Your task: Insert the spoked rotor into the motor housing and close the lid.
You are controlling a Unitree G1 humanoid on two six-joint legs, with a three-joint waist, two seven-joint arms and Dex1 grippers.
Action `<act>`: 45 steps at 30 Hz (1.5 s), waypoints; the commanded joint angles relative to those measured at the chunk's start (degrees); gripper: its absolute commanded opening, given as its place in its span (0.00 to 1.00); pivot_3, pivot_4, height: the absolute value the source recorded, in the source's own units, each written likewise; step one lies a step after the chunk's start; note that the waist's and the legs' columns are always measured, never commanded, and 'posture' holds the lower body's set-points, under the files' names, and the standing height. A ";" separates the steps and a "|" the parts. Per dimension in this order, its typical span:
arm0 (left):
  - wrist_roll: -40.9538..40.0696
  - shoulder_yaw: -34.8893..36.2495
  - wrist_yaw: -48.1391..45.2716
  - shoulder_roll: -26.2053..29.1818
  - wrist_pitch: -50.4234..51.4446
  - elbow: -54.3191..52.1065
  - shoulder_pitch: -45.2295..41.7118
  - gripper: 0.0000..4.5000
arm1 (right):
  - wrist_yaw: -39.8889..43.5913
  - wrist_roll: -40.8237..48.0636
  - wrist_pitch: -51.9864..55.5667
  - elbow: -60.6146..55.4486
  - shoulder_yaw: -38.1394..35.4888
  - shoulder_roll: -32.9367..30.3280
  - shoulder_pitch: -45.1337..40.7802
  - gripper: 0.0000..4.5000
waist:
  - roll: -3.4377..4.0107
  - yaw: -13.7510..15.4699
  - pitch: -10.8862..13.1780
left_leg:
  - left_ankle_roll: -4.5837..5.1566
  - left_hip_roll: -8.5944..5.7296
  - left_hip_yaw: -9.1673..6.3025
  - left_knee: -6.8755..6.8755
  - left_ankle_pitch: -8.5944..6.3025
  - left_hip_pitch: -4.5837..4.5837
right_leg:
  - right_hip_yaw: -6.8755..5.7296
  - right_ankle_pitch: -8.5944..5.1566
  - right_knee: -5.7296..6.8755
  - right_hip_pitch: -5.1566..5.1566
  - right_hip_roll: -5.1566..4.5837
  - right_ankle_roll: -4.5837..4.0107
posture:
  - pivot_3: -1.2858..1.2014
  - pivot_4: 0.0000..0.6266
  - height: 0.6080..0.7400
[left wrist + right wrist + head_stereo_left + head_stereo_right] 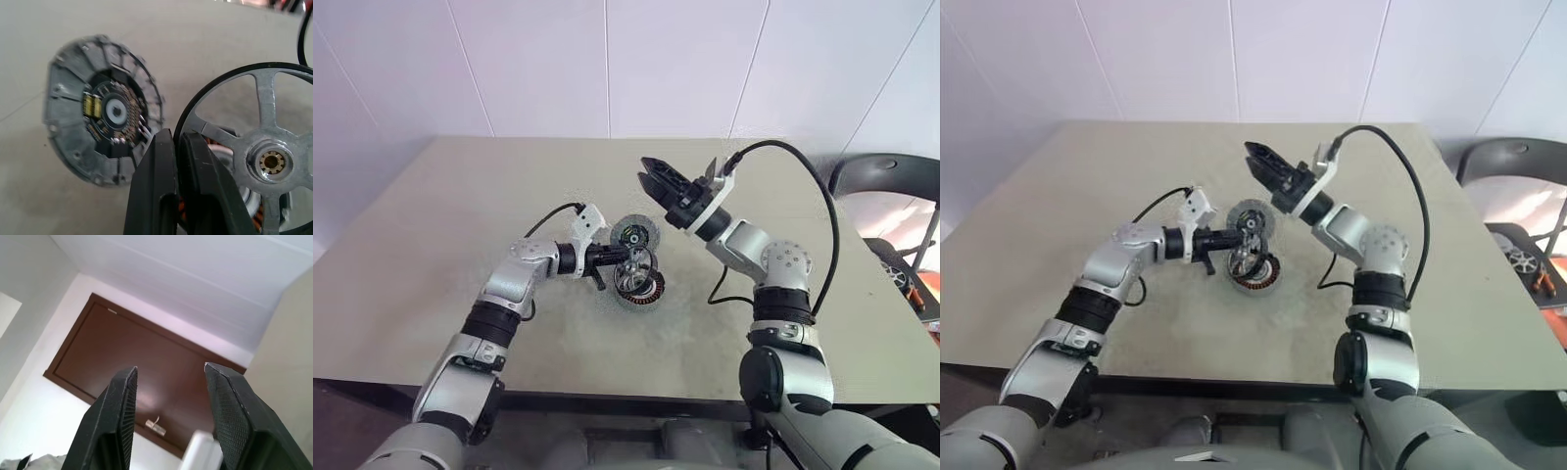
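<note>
Beige table (460, 255), frame centre: my left gripper (178, 147) pinches the black-rimmed, silver-spoked rotor (264, 156) over the copper-wound silver housing (639, 290); right gripper's (168, 382) fingers gape empty.

Silver-and-black jointed arms, looping black cables — ribbed black claw fingers (113, 426).

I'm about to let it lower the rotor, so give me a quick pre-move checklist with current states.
1. Left hand shut on the spoked rotor's rim: ok.
2. Rotor above the motor housing: ok.
3. Rotor level with the housing: not ok, it is tilted.
4. Lid standing on edge beside the housing, out of the way: ok.
5. Right hand open, raised off the table, holding nothing: ok.
6. Hub lined up with the housing's centre: cannot tell.
</note>
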 commanded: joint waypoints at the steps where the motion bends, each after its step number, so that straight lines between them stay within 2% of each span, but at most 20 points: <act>1: 2.90 -0.68 -0.33 0.02 -4.23 2.11 -3.58 0.05 | -1.38 -0.35 -3.34 -1.80 -1.66 -0.30 -2.34 0.51 | 0.00 0.00 0.00 | 0.00 0.00 0.00 0.00 0.00 0.02 | 0.00 0.00 0.00 0.02 0.00 0.00 | 0.52 0.00 1.00; 5: 5.21 -0.65 0.91 -1.07 -8.79 5.60 -5.36 0.05 | -1.20 -3.15 -7.02 -4.30 -0.86 -1.13 -1.63 0.51 | 0.00 0.03 0.00 | 0.00 0.00 0.02 0.00 0.00 -0.02 | 0.03 0.04 -0.02 0.01 -0.02 0.11 | 0.52 0.00 1.00; 11: 4.76 -0.35 -0.89 -2.86 -10.15 5.42 -4.31 0.05 | 5.52 -17.00 -13.95 -15.56 9.53 -6.86 4.14 0.51 | 0.00 0.09 0.00 | 0.02 -0.01 0.01 -0.09 -0.02 -0.07 | 0.02 -0.04 -0.02 -0.04 -0.05 0.27 | 0.52 0.00 1.00; 20: 6.16 -1.22 -3.64 -2.37 -11.31 5.13 -3.07 0.05 | 24.62 -26.52 -8.96 -24.40 23.67 -26.78 11.78 0.51 | -0.01 0.21 0.01 | 0.04 -0.02 0.04 0.04 -0.03 0.00 | 0.03 -0.15 0.00 0.02 -0.06 0.08 | 0.52 0.00 1.00; 26: 9.56 -1.93 -2.08 -1.97 -15.44 7.31 -3.42 0.05 | 32.24 -31.75 -9.84 -29.81 30.50 -33.37 15.68 0.51 | -0.05 0.29 0.04 | 0.04 -0.02 0.05 0.06 -0.03 0.04 | 0.03 -0.17 -0.01 0.06 -0.06 0.08 | 0.52 0.00 1.00; 30: 12.08 -2.73 -0.10 -1.91 -18.73 9.86 -3.92 0.05 | 33.25 -34.30 -10.31 -30.97 32.70 -33.60 16.79 0.51 | -0.07 0.58 0.04 | 0.04 -0.02 0.05 0.06 -0.03 0.04 | 0.03 -0.17 -0.01 0.05 -0.06 0.09 | 0.52 0.00 1.00; 45: 10.41 -1.35 -1.48 -4.03 -19.22 13.00 -5.68 0.05 | 32.35 -33.95 -9.24 -32.14 30.22 -31.20 17.81 0.51 | -0.07 1.64 0.04 | 0.04 -0.02 0.06 0.10 -0.03 0.04 | 0.03 -0.16 0.00 0.07 -0.06 0.09 | 0.52 0.00 1.00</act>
